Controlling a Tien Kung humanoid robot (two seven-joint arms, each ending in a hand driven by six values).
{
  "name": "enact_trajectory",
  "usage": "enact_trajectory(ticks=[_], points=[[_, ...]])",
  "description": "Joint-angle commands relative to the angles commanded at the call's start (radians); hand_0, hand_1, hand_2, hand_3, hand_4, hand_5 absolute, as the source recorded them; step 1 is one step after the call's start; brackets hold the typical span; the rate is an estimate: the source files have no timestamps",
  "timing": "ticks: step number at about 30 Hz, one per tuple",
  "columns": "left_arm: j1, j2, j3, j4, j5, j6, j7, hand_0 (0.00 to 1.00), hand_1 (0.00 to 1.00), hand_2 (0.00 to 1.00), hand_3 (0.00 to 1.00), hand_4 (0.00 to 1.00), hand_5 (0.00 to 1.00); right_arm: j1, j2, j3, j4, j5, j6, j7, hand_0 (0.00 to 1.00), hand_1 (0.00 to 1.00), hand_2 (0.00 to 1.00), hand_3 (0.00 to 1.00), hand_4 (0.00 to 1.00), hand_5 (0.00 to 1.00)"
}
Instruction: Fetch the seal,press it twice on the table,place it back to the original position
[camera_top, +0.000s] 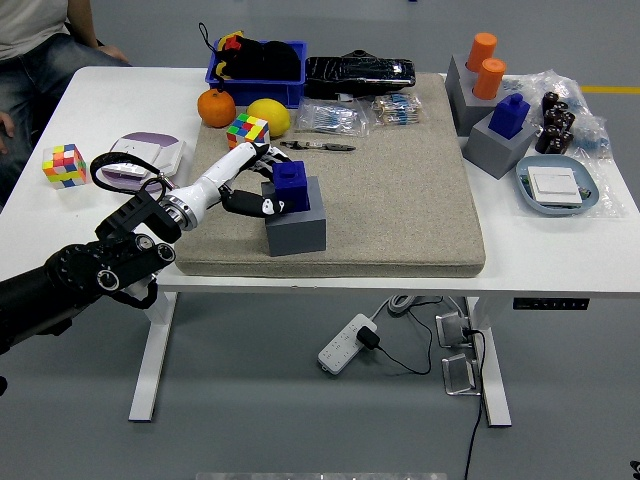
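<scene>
As it reaches in from the lower left of the frame, the robot's left hand curls its fingers around the blue seal, which sits atop a grey block on the counter's beige mat, left of centre.

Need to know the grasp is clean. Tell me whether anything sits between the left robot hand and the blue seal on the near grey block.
Nothing visible does. The left robot hand is already at the blue seal, fingers around it as it sits on its grey block. The Rubik's cube and lemon lie behind, off the path.
</scene>
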Motion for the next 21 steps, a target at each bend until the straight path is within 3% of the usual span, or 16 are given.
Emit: enact_trajectory(ticks=[5, 6, 17, 18, 21], points=[[0.003, 0.001, -0.004, -0.007, 0.016, -0.025, 0.023, 0.696, 0.695, 0.615, 0.618, 0.73, 0.002, -0.001, 0.001, 0.001, 0.001, -0.001, 0.0, 0.0, 0.783, 0.694, 0.647, 0.653, 0.71, 0.479], [0.004, 0.001, -0.004, -0.009, 0.017, -0.032, 0.028, 0.773, 0.795, 0.75, 0.671, 0.838, 0.002, -0.001, 0.001, 0.002, 0.001, -0.001, 0.0, 0.0, 0.783, 0.694, 0.645, 0.654, 0.71, 0.479], [0.004, 0.001, -0.013, -0.023, 0.011, -0.047, 0.021, 0.784, 0.806, 0.759, 0.692, 0.873, 0.002, -0.006, 0.005, 0.007, 0.002, -0.001, 0.0, 0.001, 0.783, 0.694, 0.645, 0.654, 0.711, 0.479], [0.004, 0.0, -0.013, -0.023, 0.009, -0.045, 0.019, 0.802, 0.834, 0.788, 0.738, 0.967, 0.134, -0.007, 0.006, 0.007, 0.002, 0.0, 0.0, 0.001, 0.783, 0.695, 0.643, 0.654, 0.71, 0.479], [0.005, -0.002, -0.015, -0.021, 0.003, -0.047, 0.018, 0.802, 0.834, 0.788, 0.738, 0.967, 0.134, -0.008, 0.007, 0.011, 0.002, 0.0, 0.0, 0.002, 0.783, 0.695, 0.643, 0.654, 0.71, 0.479]])
